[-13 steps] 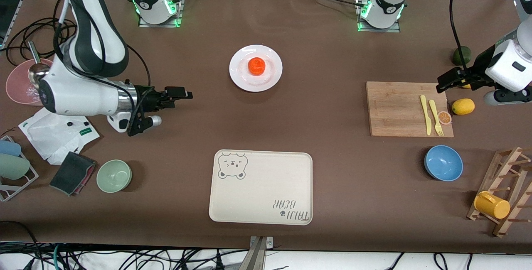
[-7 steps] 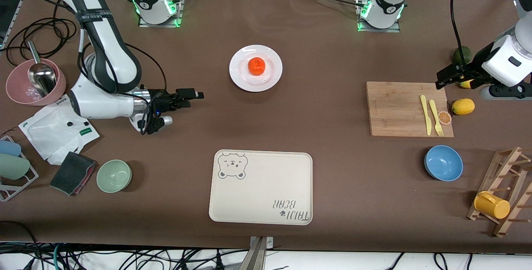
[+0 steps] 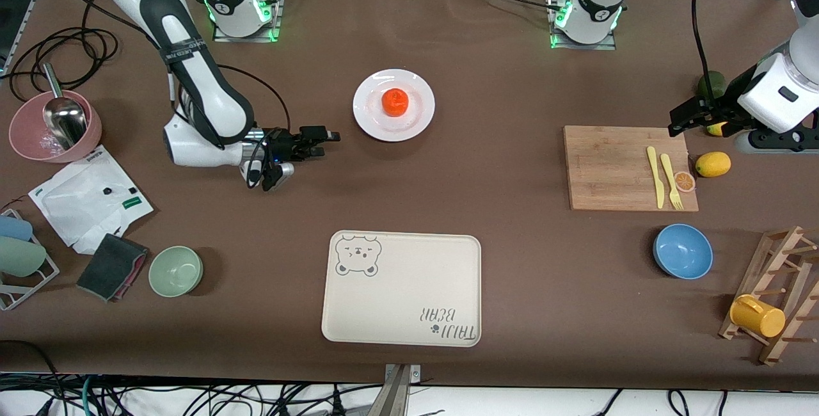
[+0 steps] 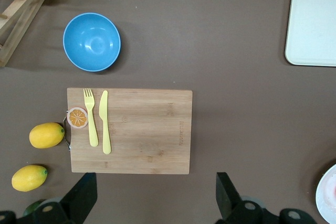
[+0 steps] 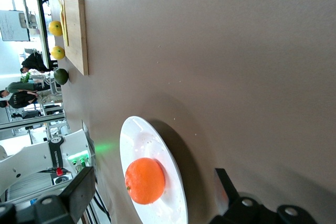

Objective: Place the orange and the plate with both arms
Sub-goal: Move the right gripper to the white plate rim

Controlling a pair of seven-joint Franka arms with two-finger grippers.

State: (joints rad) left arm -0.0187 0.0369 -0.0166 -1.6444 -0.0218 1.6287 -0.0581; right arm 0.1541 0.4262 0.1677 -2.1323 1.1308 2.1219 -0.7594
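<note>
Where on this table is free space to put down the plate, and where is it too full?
The beige tray is bare. Open cloth lies between the plate, holding the orange, and the tray, and between the plate and the cutting board. It is crowded by the pink bowl and paper, and near the lemon by the left gripper.

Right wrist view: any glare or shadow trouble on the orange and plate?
Right wrist view: the orange is evenly lit with only a soft sheen; the plate casts a broad dark shadow on the brown table. Front view: the plate is bright white with faint shine, its rim readable.
</note>
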